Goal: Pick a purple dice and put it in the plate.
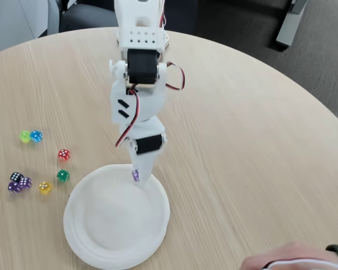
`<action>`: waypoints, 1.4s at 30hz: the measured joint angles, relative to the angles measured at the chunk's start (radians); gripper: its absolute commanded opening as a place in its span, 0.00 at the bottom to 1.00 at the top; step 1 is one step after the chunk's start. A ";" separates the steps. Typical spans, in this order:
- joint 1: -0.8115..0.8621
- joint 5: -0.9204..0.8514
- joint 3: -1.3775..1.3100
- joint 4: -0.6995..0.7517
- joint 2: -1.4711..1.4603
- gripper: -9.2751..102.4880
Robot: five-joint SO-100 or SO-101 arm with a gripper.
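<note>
A tiny purple dice (136,175) is pinched at the tip of my gripper (137,172), which is shut on it. The white arm reaches down from the table's far side, and the dice hangs just over the far rim of the large white plate (81,239). Nothing lies inside the plate. Two more purple dice (25,183) (14,187) rest on the table to the plate's left, beside a near-black die (16,176).
Loose dice lie left of the plate: yellow-green (25,136), blue (36,135), red (63,154), green (63,175) and yellow (44,187). A person's hand (287,260) rests at the bottom right edge. The round wooden table (242,140) drops off at the right.
</note>
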 measured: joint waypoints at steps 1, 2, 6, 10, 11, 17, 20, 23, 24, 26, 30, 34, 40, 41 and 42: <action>0.000 0.005 -0.025 0.000 -0.015 0.08; 0.000 0.008 -0.041 0.000 -0.026 0.08; 0.000 0.012 -0.077 0.000 -0.048 0.09; 0.000 0.012 -0.078 0.000 -0.048 0.14; 0.000 0.012 -0.078 0.000 -0.048 0.14; 0.000 0.012 -0.078 0.000 -0.048 0.18; 0.000 0.012 -0.078 0.000 -0.048 0.19; 0.000 0.012 -0.078 0.000 -0.048 0.08; 0.000 0.025 -0.078 0.000 -0.048 0.08; 0.000 0.040 -0.078 0.000 -0.048 0.08; 0.000 0.060 -0.078 0.008 -0.048 0.08; 0.000 0.080 -0.078 0.097 0.012 0.08; 0.000 0.086 -0.078 0.293 0.291 0.08; 0.000 0.086 -0.078 0.316 0.345 0.08; 0.000 0.086 -0.078 0.341 0.396 0.08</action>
